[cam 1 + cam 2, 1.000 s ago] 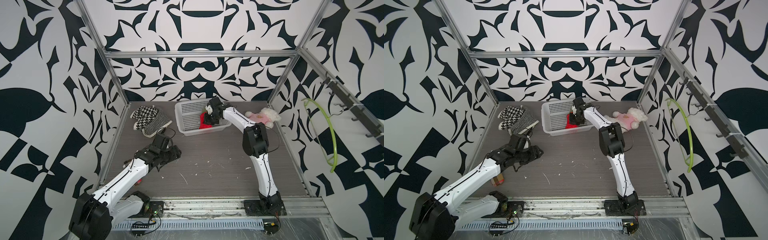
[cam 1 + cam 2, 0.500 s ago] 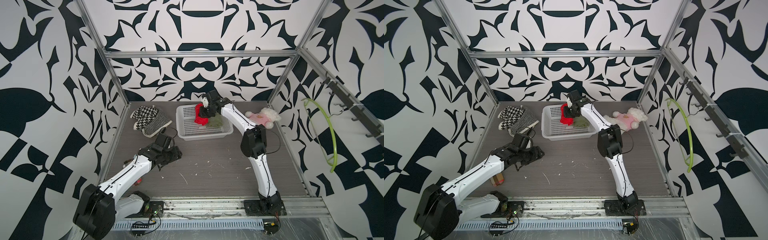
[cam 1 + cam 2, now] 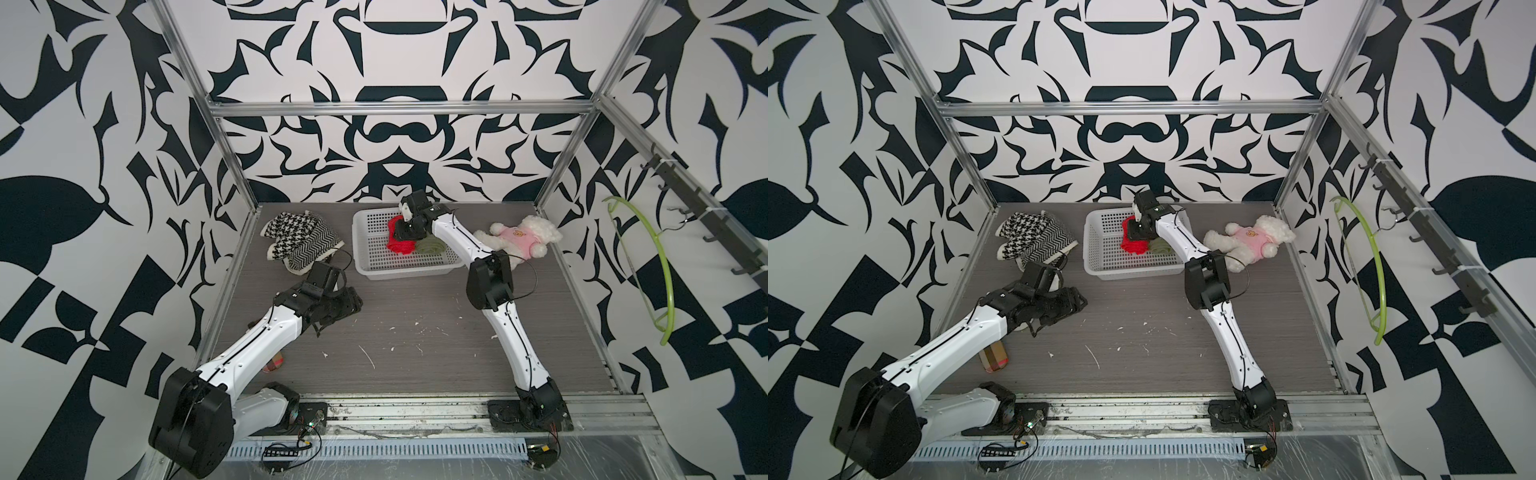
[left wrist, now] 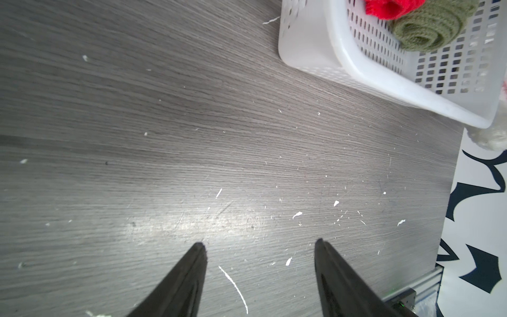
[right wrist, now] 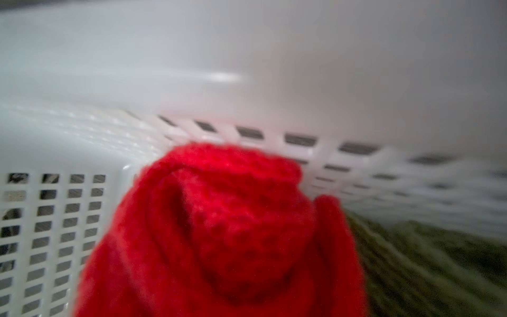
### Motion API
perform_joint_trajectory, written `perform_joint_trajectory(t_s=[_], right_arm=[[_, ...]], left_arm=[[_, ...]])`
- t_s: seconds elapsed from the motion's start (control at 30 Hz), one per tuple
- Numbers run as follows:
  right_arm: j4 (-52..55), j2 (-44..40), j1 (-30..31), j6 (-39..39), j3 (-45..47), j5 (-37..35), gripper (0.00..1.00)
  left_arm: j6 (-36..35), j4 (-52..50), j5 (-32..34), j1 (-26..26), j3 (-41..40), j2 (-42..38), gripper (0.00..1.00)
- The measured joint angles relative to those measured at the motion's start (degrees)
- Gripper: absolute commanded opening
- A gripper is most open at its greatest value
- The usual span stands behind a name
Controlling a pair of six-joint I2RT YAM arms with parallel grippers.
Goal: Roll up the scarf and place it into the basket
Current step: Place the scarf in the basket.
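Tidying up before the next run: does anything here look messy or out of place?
White scraps litter the table between the arms, like leftover debris. The bear lies flat beside the basket. Nothing looks spilled or broken.

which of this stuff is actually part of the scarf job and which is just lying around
Part of the job:
- red scarf, rolled, in the basket
- basket
- right pincer, down at the red scarf

Just lying about:
- green scarf roll, already in the basket
- black-and-white cloths
- plush bear
- green hanger on the side wall
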State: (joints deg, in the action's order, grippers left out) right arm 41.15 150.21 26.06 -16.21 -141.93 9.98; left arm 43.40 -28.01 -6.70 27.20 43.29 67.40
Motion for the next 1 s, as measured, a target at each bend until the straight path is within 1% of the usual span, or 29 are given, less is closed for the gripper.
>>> perform_joint_trajectory(t_s=[0.03,0.1,0.43,0.63,0.73,0.77,0.8,0.87,0.9,1.0], right_arm=[[-0.7,-0.7,0.0,0.1,0.9,-0.3,0.67],[-1.4,-2.2,0.0,0.3,2.6,-0.9,0.69],[-2.5,-10.2,0.0,1.3,5.1,-1.9,0.73],[-2.6,-13.8,-0.1,2.5,5.4,-2.6,0.74],[-2.7,-16.5,0.1,2.8,8.3,-2.6,0.74],[-2.6,-18.0,0.2,2.9,10.1,-2.6,0.74],[-2.6,-19.3,0.4,3.0,11.8,-2.7,0.74],[-2.8,-23.1,1.3,3.1,16.7,-2.8,0.74],[-3.0,-25.2,1.9,3.1,19.5,-2.7,0.74],[-2.7,-32.1,5.4,2.7,28.1,-2.8,0.74]], left_arm=[[0.0,-0.2,-0.1,0.0,0.0,0.2,0.68],[0.0,-0.2,-0.3,-0.1,0.1,0.7,0.68],[0.1,-0.1,-1.7,-0.2,0.4,1.6,0.68],[0.1,-0.1,-1.7,-0.2,0.4,1.6,0.68],[0.0,-0.1,-1.6,-0.2,0.4,1.6,0.69],[0.0,-0.2,-1.6,-0.2,0.5,1.6,0.73],[-0.2,-0.2,-1.3,-0.2,0.6,1.6,0.82],[-0.6,-0.5,-1.0,-0.6,1.7,1.9,0.97],[-1.1,-0.6,-0.9,-0.9,2.6,2.4,0.99],[-2.8,-0.5,-0.5,-1.9,6.2,4.9,0.99]])
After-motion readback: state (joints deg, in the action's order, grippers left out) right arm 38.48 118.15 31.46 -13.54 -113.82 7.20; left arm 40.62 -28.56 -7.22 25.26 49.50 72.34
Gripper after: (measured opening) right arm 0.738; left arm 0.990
